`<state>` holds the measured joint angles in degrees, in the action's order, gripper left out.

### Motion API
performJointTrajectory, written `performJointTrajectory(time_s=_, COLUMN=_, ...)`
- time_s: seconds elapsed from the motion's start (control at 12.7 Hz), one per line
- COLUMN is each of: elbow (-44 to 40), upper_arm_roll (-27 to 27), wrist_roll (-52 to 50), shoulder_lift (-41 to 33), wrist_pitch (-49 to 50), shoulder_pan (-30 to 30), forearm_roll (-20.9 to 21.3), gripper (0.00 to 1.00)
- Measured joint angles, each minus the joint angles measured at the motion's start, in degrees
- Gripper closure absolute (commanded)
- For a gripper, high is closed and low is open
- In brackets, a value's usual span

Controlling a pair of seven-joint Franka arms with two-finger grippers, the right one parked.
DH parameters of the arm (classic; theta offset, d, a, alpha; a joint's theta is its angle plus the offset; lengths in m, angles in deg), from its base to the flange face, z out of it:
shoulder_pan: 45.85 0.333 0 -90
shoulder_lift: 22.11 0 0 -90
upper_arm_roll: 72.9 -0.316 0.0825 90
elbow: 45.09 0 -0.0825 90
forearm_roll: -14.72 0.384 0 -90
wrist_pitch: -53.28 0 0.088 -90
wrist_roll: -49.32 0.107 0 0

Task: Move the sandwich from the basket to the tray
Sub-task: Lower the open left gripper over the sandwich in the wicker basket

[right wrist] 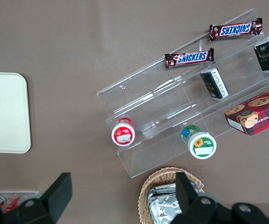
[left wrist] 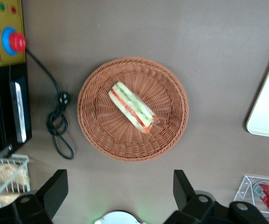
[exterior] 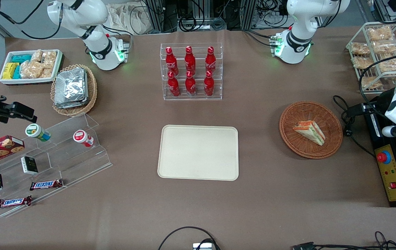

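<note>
A small triangular white-bread sandwich (exterior: 309, 131) with orange and green filling lay inside a round, shallow, reddish-brown wicker basket (exterior: 333, 119) on the brown table, toward the working arm's end. A flat, cream-coloured rectangular plastic tray (exterior: 198, 152) with rounded corners sat bare at the table's middle, well apart from the basket. The left arm's gripper (left wrist: 119, 187) hung above the table just beside the basket, its two black fingers (left wrist: 55, 188) spread wide and holding nothing.
</note>
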<state>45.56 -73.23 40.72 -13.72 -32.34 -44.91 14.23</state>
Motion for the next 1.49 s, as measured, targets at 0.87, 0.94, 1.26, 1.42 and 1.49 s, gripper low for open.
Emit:
performJointTrajectory(time_s=0.87, elbow=34.27, upper_arm_roll=0.57, wrist_roll=-34.73, shoulder_lift=-1.57, wrist_pitch=-39.87, shoulder_pan=-2.34, forearm_roll=-0.05, gripper=0.0)
performJointTrajectory(time_s=0.94, elbow=35.29, upper_arm_roll=0.65, wrist_roll=-34.97, shoulder_lift=-1.41, wrist_pitch=-40.62, shoulder_pan=-2.77, forearm_roll=-0.05, gripper=0.0)
performJointTrajectory(time_s=1.26, elbow=35.84, upper_arm_roll=0.61, wrist_roll=-36.82, shoulder_lift=0.01, wrist_pitch=-40.78, shoulder_pan=-3.0, forearm_roll=-0.05, gripper=0.0)
performJointTrajectory(time_s=1.42, elbow=35.94, upper_arm_roll=0.62, wrist_roll=-38.54, shoulder_lift=1.96, wrist_pitch=-41.66, shoulder_pan=-3.03, forearm_roll=-0.03, gripper=0.0)
performJointTrajectory(time_s=1.49, elbow=35.95, upper_arm_roll=0.66, wrist_roll=-39.07, shoulder_lift=3.05, wrist_pitch=-42.47, shoulder_pan=-3.18, forearm_roll=-0.03, gripper=0.0)
